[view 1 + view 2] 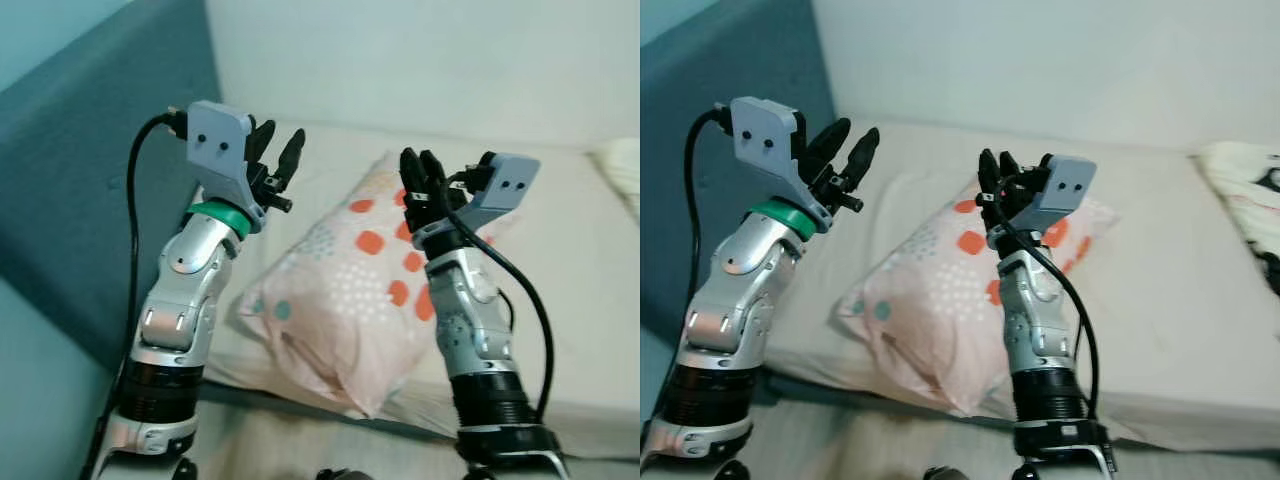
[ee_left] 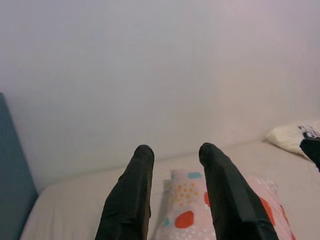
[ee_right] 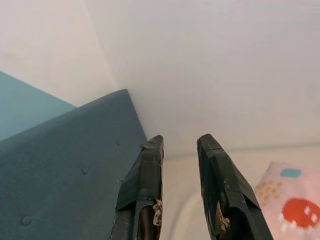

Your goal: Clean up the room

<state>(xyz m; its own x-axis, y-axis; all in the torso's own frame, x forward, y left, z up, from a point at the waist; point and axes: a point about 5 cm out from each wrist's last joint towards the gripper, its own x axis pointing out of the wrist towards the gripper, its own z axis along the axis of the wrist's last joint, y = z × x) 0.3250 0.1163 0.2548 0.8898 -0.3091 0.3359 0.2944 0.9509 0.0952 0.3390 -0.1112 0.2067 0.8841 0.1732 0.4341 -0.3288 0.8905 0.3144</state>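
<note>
A pink pillow (image 1: 340, 300) with orange and teal dots lies on the beige bed (image 1: 560, 260), close to its near edge. Both arms are raised above the bed with fingers pointing up. My left gripper (image 1: 277, 150) stands to the left of the pillow, open, nothing between its fingers (image 2: 130, 200). My right gripper (image 1: 422, 172) is held above the pillow's right half, its fingers (image 3: 145, 190) a little apart and holding nothing. The pillow (image 2: 200, 205) also shows beyond the left fingers.
A dark teal padded headboard (image 1: 90, 170) rises on the left of the bed. A white wall (image 1: 420, 50) runs behind it. A second, cream-coloured pillow (image 1: 1240, 190) with a dark print lies at the far right of the mattress.
</note>
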